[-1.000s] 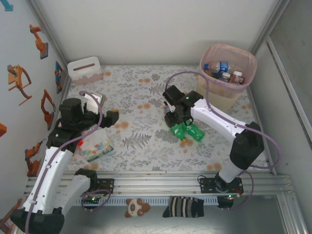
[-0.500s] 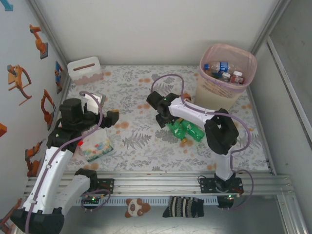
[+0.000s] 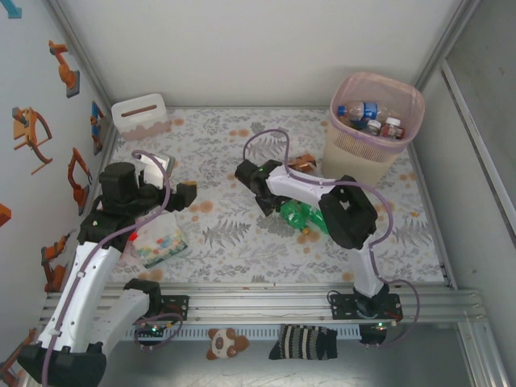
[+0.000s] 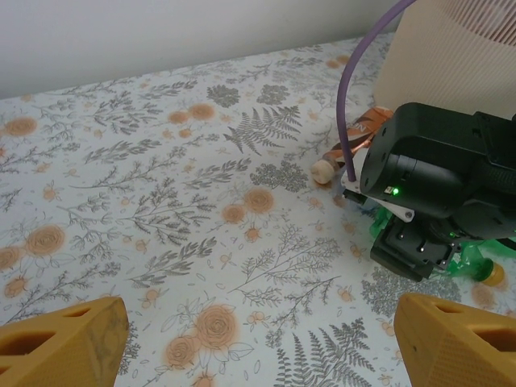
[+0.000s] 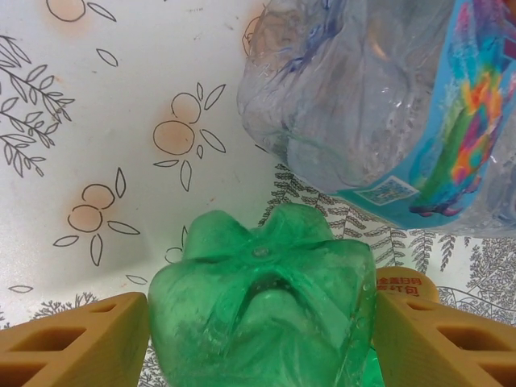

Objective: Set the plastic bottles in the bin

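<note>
Worktop (image 3: 242,242): floral cloth, bottles lying near its middle.
Bin (image 3: 355,157): upright in the far right corner of the worktop.
Bottles in the bin (image 3: 367,113): several heaped inside, with blue, white and red caps showing.
Right gripper (image 5: 262,306): low over the middle of the worktop, jaws still open and closing around the base of the green bottle (image 5: 262,347), with a pad on each side.
Green bottle, top view (image 3: 305,214): on its side at mid-worktop, just right of the right gripper (image 3: 270,201).
Clear bottle (image 5: 379,105): blue label, lying just beyond the green base; contact between the two cannot be told.
Brown-labelled bottle (image 4: 355,145): on its side near the foot of the bin, pale cap pointing away from it.
Left gripper (image 4: 258,310): above the left part of the worktop, jaws spread wide, nothing between them.
Packet (image 3: 161,242): flat, with coloured dots, near the left front edge, beneath the left arm.
White box (image 3: 141,115): far left corner.
</note>
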Motion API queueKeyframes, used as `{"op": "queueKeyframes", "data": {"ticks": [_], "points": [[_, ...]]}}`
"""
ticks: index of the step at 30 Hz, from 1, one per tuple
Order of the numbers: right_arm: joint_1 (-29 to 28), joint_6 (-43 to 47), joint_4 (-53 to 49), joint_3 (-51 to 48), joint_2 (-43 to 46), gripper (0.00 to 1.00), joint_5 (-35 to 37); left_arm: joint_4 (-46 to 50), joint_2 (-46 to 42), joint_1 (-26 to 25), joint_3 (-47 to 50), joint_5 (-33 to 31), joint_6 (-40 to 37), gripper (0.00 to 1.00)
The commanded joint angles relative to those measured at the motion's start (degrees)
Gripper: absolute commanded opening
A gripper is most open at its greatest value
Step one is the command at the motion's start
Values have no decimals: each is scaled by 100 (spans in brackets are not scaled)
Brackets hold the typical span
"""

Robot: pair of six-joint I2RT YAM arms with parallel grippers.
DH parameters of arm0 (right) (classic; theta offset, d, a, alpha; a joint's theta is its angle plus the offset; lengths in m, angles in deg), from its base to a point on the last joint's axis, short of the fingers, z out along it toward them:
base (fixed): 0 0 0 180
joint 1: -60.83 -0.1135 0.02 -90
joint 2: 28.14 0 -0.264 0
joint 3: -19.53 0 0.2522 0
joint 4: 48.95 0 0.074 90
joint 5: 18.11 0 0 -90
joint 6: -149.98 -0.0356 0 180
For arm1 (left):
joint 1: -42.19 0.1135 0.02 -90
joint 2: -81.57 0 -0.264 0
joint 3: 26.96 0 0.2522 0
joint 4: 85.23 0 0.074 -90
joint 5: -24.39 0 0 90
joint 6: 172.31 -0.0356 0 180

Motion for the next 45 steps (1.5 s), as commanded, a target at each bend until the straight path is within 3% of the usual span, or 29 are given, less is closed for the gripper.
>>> {"op": "queueKeyframes", "data": {"ticks": [1,22,36,45], "points": [[-42,-146,-77,128,-158,71,150,-68,-10,33,25,-21,-91,85],[-42,-127,-58,65,239,57,148,-65,1,27,29,-72,-90,86],[-8,-147,-248,693,1376,54,-374,-63,11,27,16,-49,-82,86],[339,-69,-295,1297,2378,54,-857,-74,10,27,16,-15,-81,86]]}}
